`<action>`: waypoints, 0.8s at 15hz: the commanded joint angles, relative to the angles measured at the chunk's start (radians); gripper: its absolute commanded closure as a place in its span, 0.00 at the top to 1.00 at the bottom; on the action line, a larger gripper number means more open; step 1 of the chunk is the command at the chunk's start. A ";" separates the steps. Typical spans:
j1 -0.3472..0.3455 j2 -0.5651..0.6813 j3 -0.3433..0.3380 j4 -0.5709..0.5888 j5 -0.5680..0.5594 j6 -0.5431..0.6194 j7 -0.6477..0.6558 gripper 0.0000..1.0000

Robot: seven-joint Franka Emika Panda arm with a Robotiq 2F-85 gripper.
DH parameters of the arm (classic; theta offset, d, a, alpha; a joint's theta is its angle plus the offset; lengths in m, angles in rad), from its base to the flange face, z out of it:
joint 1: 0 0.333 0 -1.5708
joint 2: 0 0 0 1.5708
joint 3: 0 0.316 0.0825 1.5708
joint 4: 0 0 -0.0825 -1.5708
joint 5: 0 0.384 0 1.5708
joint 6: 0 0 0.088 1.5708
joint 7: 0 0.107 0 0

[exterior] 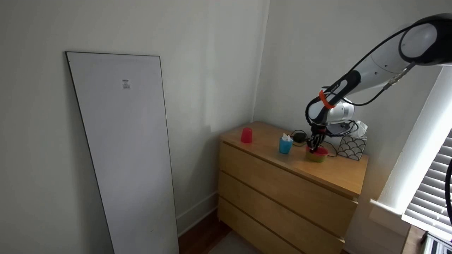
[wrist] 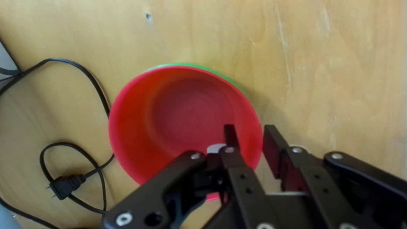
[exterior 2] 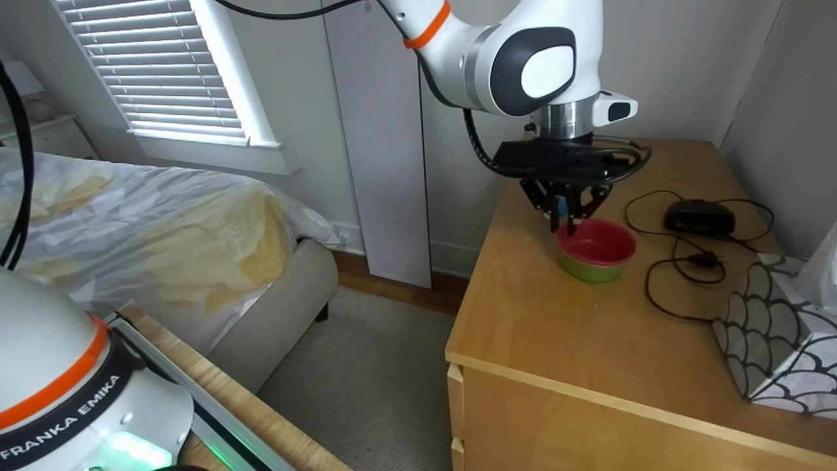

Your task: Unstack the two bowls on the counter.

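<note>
The pink-red bowl (exterior 2: pixel 603 241) sits nested inside the green bowl (exterior 2: pixel 592 271) on the wooden counter (exterior 2: pixel 562 347). In the wrist view the pink-red bowl (wrist: pixel 187 108) fills the middle, with a thin green rim of the green bowl (wrist: pixel 194 65) along its upper edge. My gripper (wrist: pixel 250 127) is open with a narrow gap, and its fingers straddle the pink-red bowl's wall, one over the inside and one outside. In both exterior views the gripper (exterior: pixel 313 149) (exterior 2: pixel 563 227) is at the bowls' rim. Whether the fingertips touch the bowls cannot be told.
A blue cup (exterior: pixel 285 146) holding white tissue and an upside-down red cup (exterior: pixel 246 135) stand farther along the counter. A black device (exterior 2: pixel 698 217) with loose cables and a plug (wrist: pixel 66 186) lies beside the bowls. A patterned tissue box (exterior 2: pixel 771 333) stands near the wall.
</note>
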 commanded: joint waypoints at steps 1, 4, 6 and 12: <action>-0.022 0.018 0.018 0.014 0.015 0.011 -0.018 0.18; -0.023 0.020 0.019 0.015 0.015 0.011 -0.017 0.18; -0.024 0.022 0.019 0.017 0.014 0.010 -0.017 0.17; -0.025 0.024 0.022 0.016 0.013 0.013 -0.020 0.02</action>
